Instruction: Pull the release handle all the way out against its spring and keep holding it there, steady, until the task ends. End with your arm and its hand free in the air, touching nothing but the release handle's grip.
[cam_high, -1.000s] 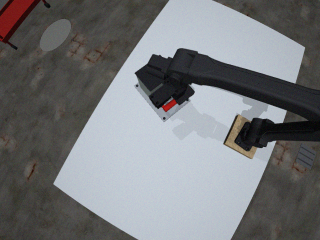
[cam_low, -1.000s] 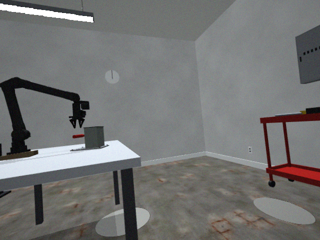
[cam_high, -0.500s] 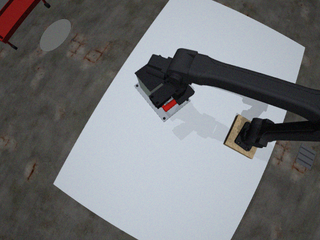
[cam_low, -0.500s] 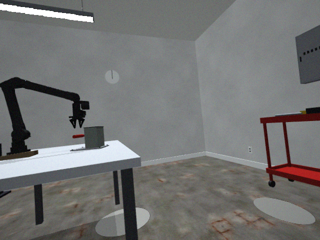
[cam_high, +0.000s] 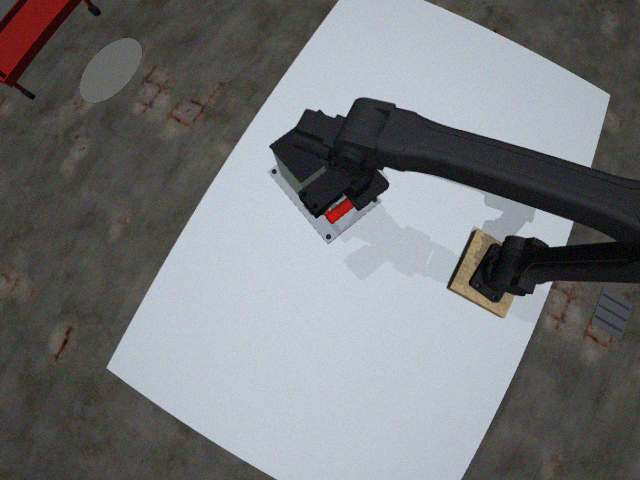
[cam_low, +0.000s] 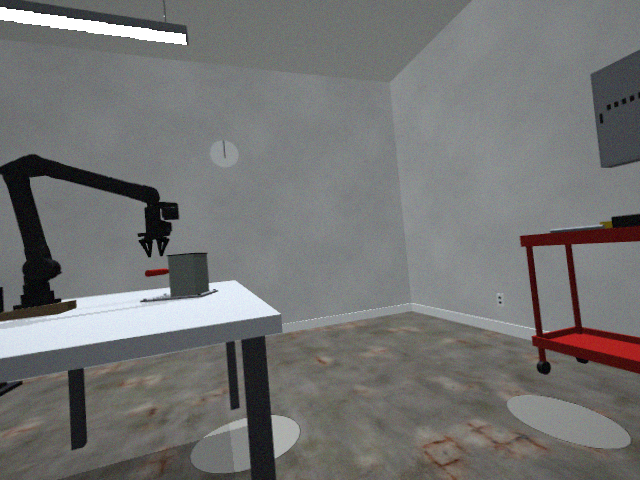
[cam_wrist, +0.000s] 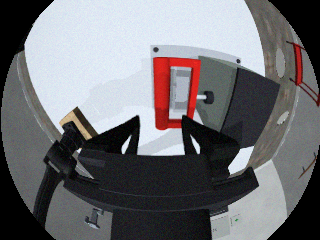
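The red release handle (cam_high: 339, 209) sticks out from a grey-green box (cam_low: 188, 274) on a grey baseplate on the white table. It shows in the side view (cam_low: 156, 271) as a short red bar left of the box, and in the wrist view (cam_wrist: 170, 92) as a red grip on a short rod. My gripper (cam_low: 154, 249) hangs in the air directly above the handle, fingers pointing down, half open and empty, with a clear gap to the handle. In the wrist view the fingers frame the handle from above. In the top view the wrist (cam_high: 330, 180) covers part of the box.
The arm's base stands on a wooden plate (cam_high: 483, 273) at the table's right edge. A red cart (cam_low: 584, 289) stands on the floor far from the table.
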